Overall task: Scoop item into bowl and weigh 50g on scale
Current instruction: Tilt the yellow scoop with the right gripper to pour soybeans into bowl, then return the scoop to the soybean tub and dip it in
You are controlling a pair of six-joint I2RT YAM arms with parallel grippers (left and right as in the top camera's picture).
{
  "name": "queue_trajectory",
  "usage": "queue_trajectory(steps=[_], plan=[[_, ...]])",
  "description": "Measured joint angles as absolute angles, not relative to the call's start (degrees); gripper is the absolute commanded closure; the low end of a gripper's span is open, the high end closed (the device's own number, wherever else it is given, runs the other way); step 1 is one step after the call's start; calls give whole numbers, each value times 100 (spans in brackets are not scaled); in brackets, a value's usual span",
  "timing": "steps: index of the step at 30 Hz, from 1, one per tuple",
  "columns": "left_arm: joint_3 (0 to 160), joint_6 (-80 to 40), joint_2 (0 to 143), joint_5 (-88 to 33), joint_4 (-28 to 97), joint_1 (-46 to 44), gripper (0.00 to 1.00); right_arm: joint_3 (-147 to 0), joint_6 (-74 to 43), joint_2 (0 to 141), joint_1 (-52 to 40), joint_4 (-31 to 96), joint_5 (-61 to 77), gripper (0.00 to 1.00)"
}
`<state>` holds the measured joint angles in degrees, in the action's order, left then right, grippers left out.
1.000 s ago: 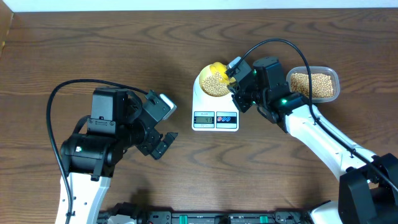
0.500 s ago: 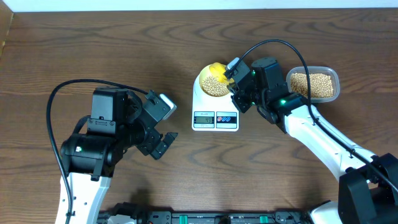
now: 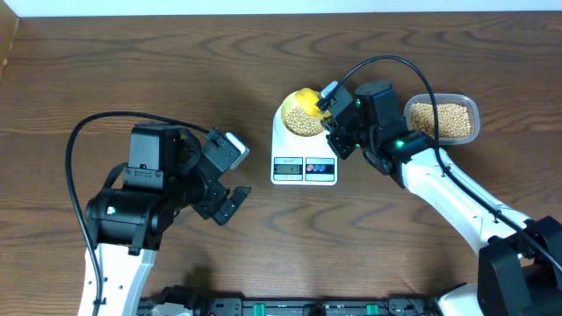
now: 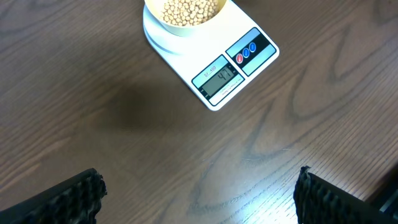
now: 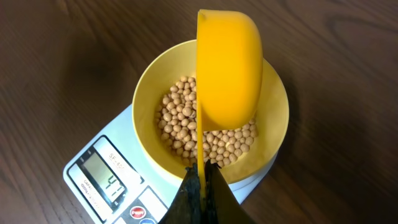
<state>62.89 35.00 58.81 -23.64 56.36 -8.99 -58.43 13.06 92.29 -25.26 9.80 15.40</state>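
The white scale stands mid-table with the pale yellow bowl on its platform. Beige beans part-fill the bowl. The LCD reads 47; it also shows in the left wrist view. My right gripper is shut on the handle of a yellow measuring spoon, held tipped on its side over the bowl and its beans. My left gripper is open and empty above bare table, left of the scale.
A clear plastic tub full of beans stands at the back right, behind my right arm. The brown wooden table stretches out on the left. A black cable loops from each arm.
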Motion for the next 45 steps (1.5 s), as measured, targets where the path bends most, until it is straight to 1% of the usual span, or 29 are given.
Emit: queue_trajectory(steps=[6,10,14,18,22,26,30,34,39,45], plan=[[6289,3498,5881,-2364,5636,-899,1,-5843,1306,9183,-2497,746,1535,99],[6289,3498,5881,-2364,5636,-899,1,-5843,1304,8895,-2298,749,1413,99],[6289,3498,5881,-2364,5634,-899,1,-5843,1273,8217,-1691,899,1013,99],[6289,3500,5881,-2364,5638,-899,1,-5850,1256,7741,-934,1662,596,99],[6289,3500,5881,-2364,5629,-899,1,-5852,1251,7662,-95,2585,316,99],[6289,3498,5881,-2364,5636,-899,1,-5848,1251,7695,429,2987,204,99],[6289,3500,5881,-2364,5636,-899,1,-5848,1251,7905,569,3048,169,99],[6289,3500,5881,-2364,5636,-899,1,-5848,1247,8532,582,3052,169,99],[6289,3500,5881,-2364,5636,-899,1,-5848,884,9126,582,2932,183,99],[6289,3498,5881,-2364,5636,-899,1,-5848,622,9220,587,2886,504,99]])
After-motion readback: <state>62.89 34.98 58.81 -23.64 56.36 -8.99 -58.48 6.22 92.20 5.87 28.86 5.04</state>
